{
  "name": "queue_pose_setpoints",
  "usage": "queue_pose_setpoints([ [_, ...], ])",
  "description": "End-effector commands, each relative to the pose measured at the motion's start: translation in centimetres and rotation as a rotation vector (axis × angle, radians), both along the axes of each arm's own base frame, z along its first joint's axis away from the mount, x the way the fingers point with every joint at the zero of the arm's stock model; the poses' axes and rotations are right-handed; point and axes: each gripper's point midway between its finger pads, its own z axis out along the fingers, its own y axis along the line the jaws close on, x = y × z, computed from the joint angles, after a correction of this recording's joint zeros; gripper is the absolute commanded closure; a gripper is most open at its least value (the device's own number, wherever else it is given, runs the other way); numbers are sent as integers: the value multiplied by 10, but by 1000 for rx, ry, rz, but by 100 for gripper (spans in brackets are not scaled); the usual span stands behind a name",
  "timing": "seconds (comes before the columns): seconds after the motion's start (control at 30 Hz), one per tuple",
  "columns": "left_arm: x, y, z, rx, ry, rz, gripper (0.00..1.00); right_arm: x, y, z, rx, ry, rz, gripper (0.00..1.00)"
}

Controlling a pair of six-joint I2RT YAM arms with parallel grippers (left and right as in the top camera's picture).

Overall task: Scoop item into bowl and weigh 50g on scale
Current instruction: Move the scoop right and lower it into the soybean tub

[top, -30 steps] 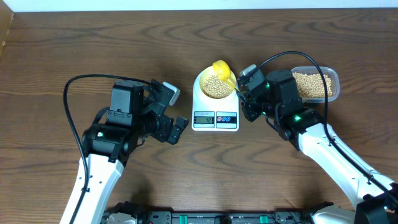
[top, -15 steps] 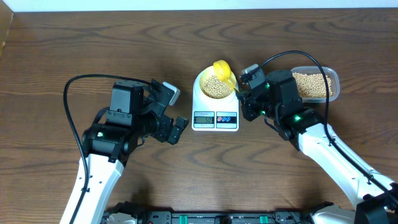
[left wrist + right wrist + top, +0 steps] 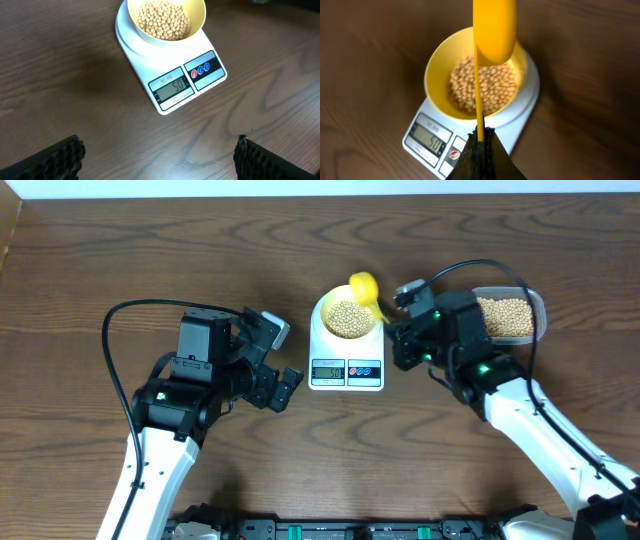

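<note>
Scoop has edged toward the far rim of the bowl, apparently empty, clamped in the right tool.

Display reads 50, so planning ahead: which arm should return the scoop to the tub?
Right: the right gripper is shut on the yellow scoop, beside the bean tub; the left gripper hangs open across the scale.

Small round beige-tan beans partly fill a pale yellow round bowl standing upright on the platform of a white digital kitchen scale on the dark wooden desk; its grey display reads 50.
</note>
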Motion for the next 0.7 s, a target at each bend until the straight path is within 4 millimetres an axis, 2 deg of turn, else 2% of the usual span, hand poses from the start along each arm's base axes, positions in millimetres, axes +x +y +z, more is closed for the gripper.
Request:
queue_pose_setpoints([
  [0.0,0,1,-4,1,16,15,2,9,-18,23,125,33,-145,99],
  [0.23,0,1,-4,1,15,15,2,20,-59,51,239,25,-321,99],
  [0.4,0,1,-4,1,15,15,2,15,-100,64,242,14,-423,99],
  [0.5,0,1,-4,1,16,15,2,5,-135,61,229,51,-521,99],
  [0.57,0,1,-4,1,16,15,2,-2,-155,53,224,101,-587,99],
  [0.67,0,1,-4,1,16,15,2,-13,-175,36,220,188,-665,99],
])
